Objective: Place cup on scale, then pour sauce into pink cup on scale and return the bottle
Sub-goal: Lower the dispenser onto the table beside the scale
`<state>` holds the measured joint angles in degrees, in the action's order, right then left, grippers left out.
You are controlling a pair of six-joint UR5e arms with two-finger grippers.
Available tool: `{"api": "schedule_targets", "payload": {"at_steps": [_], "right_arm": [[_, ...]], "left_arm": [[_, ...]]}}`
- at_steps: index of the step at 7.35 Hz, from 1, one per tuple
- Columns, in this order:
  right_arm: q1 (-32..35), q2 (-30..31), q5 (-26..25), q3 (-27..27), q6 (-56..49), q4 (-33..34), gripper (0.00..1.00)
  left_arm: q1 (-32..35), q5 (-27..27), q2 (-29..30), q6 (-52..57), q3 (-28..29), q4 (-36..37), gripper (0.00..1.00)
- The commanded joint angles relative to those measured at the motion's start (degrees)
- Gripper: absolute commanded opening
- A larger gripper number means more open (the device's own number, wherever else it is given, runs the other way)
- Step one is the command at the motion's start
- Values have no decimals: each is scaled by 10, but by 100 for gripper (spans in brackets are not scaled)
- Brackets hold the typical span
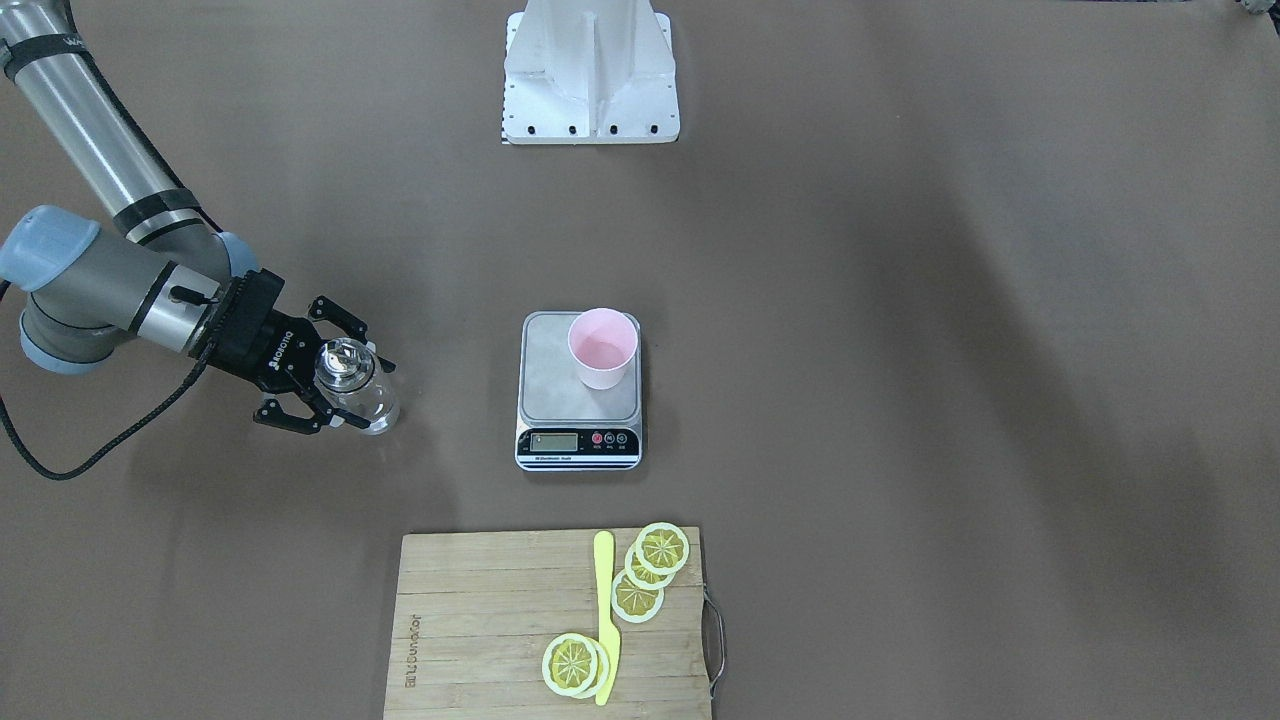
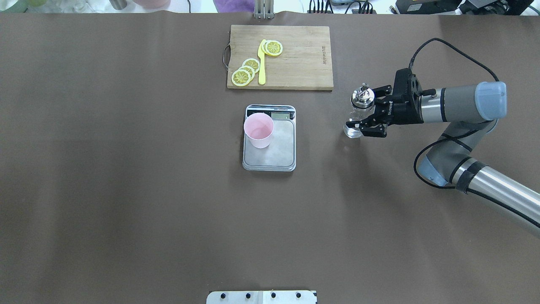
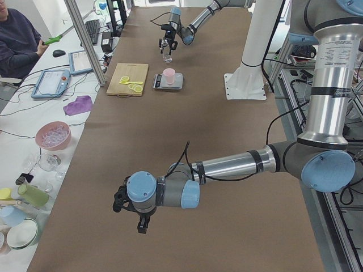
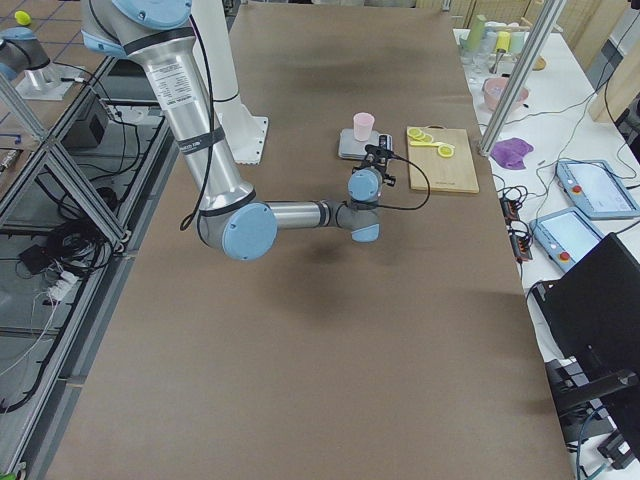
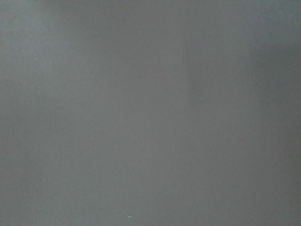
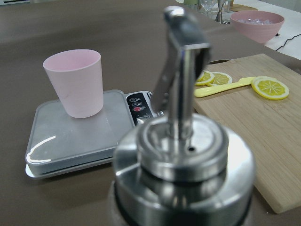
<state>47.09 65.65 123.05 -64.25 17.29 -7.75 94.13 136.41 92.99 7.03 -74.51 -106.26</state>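
- Table point(image 2: 126, 190): matte brown, smooth; clear spills would hide.
- Right tool point(image 2: 365, 114): black, straddled the bottle point(image 1: 358, 388), right of the scale point(image 1: 560, 385); clamped or not, couldn't tell. Left tool point(image 3: 131, 214): empty, over bare table.
- Scale: flat steel platform.
- Bottle: slick round glass, chrome spout; a loose grip could slip.
- Cup point(image 1: 603, 348): light, tapered, pink, on the scale's corner; a spout knock could topple it.

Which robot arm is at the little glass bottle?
The right arm. Its gripper sits around the bottle, with a finger on either side. The left arm is far away from it.
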Motion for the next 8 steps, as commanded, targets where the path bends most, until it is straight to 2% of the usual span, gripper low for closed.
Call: {"api": "schedule_targets", "payload": {"at_steps": [1,5,6,7,8], "right_arm": [[-2,0,-1,1,0,-1,0],[-10,4,-15,7,-1,-2,2],[-11,4,-15,7,-1,-2,11],[-11,0,-14,4,0,-1,27],[-11,-2,-14,4,4,0,65]], "left_arm": [[0,0,1,0,1,0,98],[0,0,2,0,2,0,98],[0,0,3,0,2,0,98],[0,0,3,0,2,0,98],[0,0,3,0,2,0,98]]}}
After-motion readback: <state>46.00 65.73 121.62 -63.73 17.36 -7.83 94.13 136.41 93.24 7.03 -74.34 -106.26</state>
